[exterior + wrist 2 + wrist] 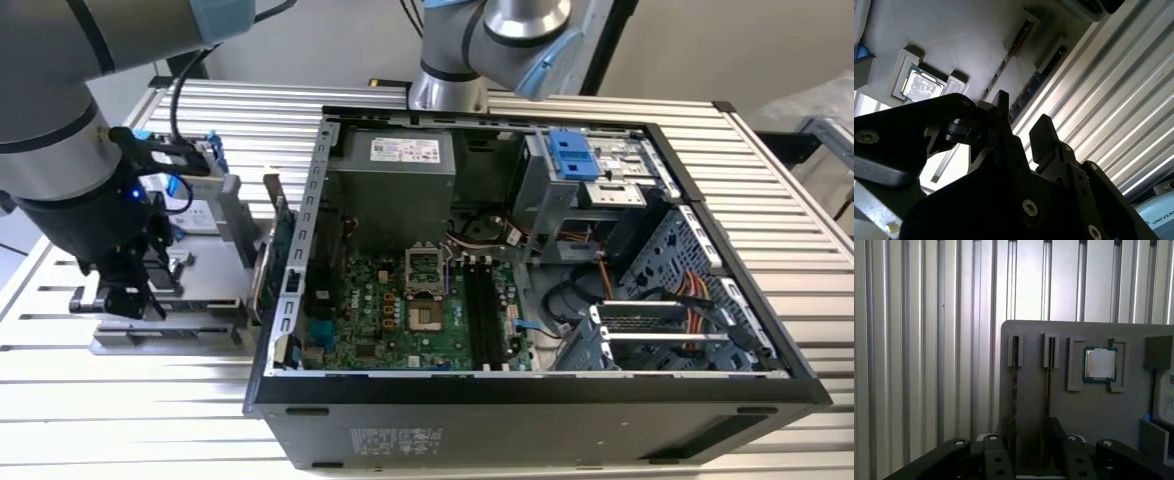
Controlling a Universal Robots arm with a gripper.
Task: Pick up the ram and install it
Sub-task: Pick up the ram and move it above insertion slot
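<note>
- Exterior view: gripper [123, 300] hangs over a grey tray [200, 335], on the exterior view's left of the open case [534, 400].
- Its fingers [996, 460] are spread apart, holding nothing.
- Both wrist views: ram [1049, 382] stands on edge in a tray slot, in line with the gap between the fingers, near the chip [1100, 363].

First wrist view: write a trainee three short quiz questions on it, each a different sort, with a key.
1. True or false: the gripper is shut.
2. How many ram sticks stand edge-on in slots of the grey tray? A one; B two; C four.
3. Fill in: beside the sticks, the tray holds a square, silver-topped ____.
Key: 1 false, it is open; 2 B; 3 chip.
</note>
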